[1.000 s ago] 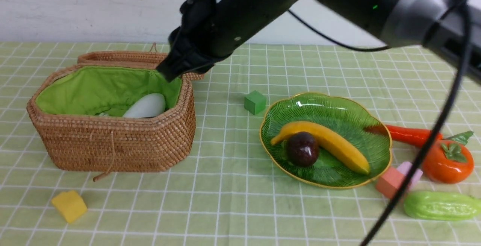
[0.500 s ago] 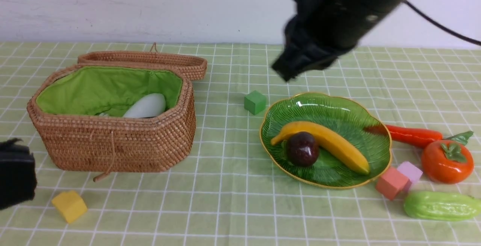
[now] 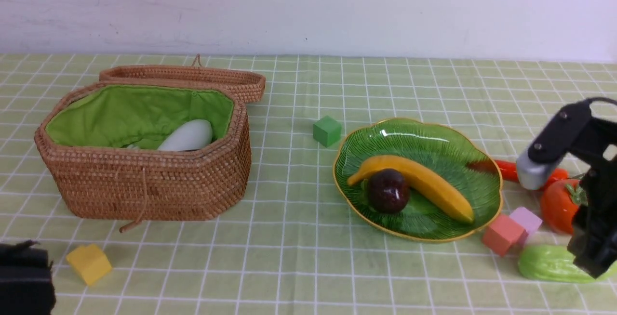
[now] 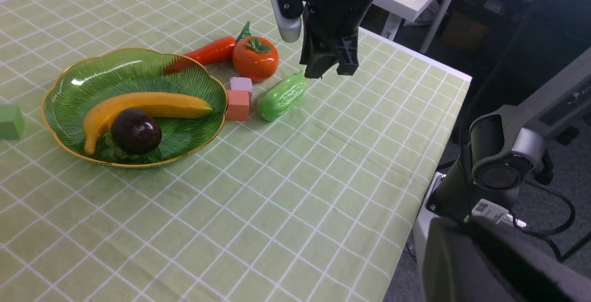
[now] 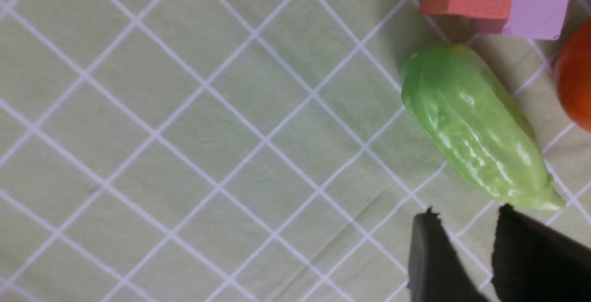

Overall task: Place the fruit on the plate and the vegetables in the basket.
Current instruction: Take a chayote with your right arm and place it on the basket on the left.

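1. Two right gripper fingers stand slightly apart, holding nothing.
2. We find the bumpy green gourd lying just beyond their tips.
3. Our left gripper is closed.

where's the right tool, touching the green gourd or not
Cannot tell. In the right wrist view the right tool ends right beside the green gourd, neither gap nor contact plain.

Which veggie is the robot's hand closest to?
The bumpy green gourd: the right hand hangs just by its tip. The carrot lies farther off, and the white one sits in the basket.
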